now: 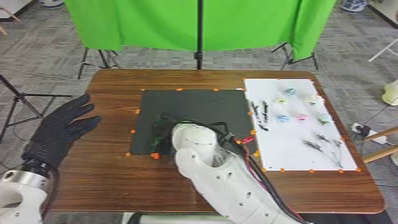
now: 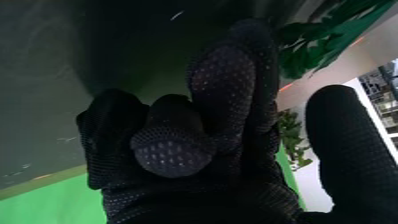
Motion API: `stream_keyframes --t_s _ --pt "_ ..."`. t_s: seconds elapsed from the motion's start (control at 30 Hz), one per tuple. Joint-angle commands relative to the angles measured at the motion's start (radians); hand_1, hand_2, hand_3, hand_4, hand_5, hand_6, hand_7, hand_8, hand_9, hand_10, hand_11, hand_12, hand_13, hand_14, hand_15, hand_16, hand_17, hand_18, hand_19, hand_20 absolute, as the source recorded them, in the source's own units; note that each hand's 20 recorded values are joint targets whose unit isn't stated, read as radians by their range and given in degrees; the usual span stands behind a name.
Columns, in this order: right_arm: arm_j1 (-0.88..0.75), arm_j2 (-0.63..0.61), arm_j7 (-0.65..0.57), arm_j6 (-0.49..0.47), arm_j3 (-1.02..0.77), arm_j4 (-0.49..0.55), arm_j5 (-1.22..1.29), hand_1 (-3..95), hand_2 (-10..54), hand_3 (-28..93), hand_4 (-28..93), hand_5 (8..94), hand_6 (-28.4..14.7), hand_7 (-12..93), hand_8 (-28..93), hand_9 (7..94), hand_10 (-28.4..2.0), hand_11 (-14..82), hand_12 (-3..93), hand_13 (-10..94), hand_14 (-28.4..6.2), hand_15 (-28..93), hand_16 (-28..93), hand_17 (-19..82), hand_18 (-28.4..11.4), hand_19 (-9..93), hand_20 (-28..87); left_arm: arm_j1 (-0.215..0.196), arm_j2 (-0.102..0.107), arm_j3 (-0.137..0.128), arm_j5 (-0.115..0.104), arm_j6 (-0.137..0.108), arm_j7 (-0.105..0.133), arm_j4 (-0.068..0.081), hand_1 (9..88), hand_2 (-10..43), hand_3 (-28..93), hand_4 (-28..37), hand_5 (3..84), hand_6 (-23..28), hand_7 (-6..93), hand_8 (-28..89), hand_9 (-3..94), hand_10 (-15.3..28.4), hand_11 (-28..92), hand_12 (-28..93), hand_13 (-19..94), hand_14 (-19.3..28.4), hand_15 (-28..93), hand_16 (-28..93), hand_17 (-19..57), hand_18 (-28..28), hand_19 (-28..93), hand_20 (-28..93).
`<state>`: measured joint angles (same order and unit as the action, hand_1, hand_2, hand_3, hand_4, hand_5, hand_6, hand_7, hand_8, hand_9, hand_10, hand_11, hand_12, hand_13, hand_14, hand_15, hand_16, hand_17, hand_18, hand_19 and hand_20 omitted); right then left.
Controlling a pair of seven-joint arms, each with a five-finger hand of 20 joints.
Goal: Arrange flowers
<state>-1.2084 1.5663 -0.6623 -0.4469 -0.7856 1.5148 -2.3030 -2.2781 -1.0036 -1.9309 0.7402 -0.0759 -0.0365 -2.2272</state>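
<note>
Right wrist view: green leaves (image 2: 322,44) show just beside my right hand (image 2: 233,90); whether it grips them, I cannot tell. Rightward on the white sheet (image 1: 271,157) lies the pink flower (image 1: 302,118), farther from my straight-fingered left hand (image 1: 60,127).

A hand could pass over the far part of the black mat (image 1: 195,101) and the strips of tabletop (image 1: 115,107) along its far and left edges. The right hand (image 1: 167,126) and white right arm (image 1: 218,172) block its middle and near right corner; right of it, flowers (image 1: 302,118) and sprigs (image 1: 313,145) crowd the white sheet (image 1: 277,157).
</note>
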Motion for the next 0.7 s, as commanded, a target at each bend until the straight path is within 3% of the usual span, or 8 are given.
stream_keyframes --t_s 0.03,0.37,0.7 --pt "0.010 -0.024 0.009 0.018 -0.039 0.056 0.036 9.8 13.3 78 -21 72.0 -0.8 65 -13 93.7 -9.1 46.3 28.6 88 -7.1 74 26 62 -17.5 93 59 -0.050 -0.020 -0.015 -0.002 -0.020 0.022 -0.014 26.7 6.6 74 -27.6 33.7 1.0 22.4 -14 28.7 9.3 27 4 29 13.0 54 -11 -6.7 20.4 55 0" --pt "0.005 -0.115 0.044 0.025 -0.140 0.194 0.105 8.4 13.3 73 -24 71.1 -1.0 65 -13 93.0 -9.1 46.5 29.1 87 -7.3 74 27 61 -17.3 93 59 -0.066 -0.041 -0.018 -0.006 -0.028 0.056 -0.017 27.0 6.4 75 -28.1 33.8 1.2 22.5 -14 28.4 10.0 26 4 28 13.1 51 -10 -6.8 20.3 54 1" --pt "-0.134 -0.443 0.055 0.111 -0.361 0.422 0.209 10.0 7.3 73 -25 66.0 -3.4 63 -15 85.2 -11.9 49.1 29.4 79 -8.9 77 27 53 -18.5 93 57 -0.119 -0.069 -0.053 -0.003 -0.055 0.095 -0.040 26.8 7.0 74 -27.4 33.9 2.2 19.2 -13 28.0 10.7 23 6 28 13.7 47 -7 -7.2 20.4 53 3"
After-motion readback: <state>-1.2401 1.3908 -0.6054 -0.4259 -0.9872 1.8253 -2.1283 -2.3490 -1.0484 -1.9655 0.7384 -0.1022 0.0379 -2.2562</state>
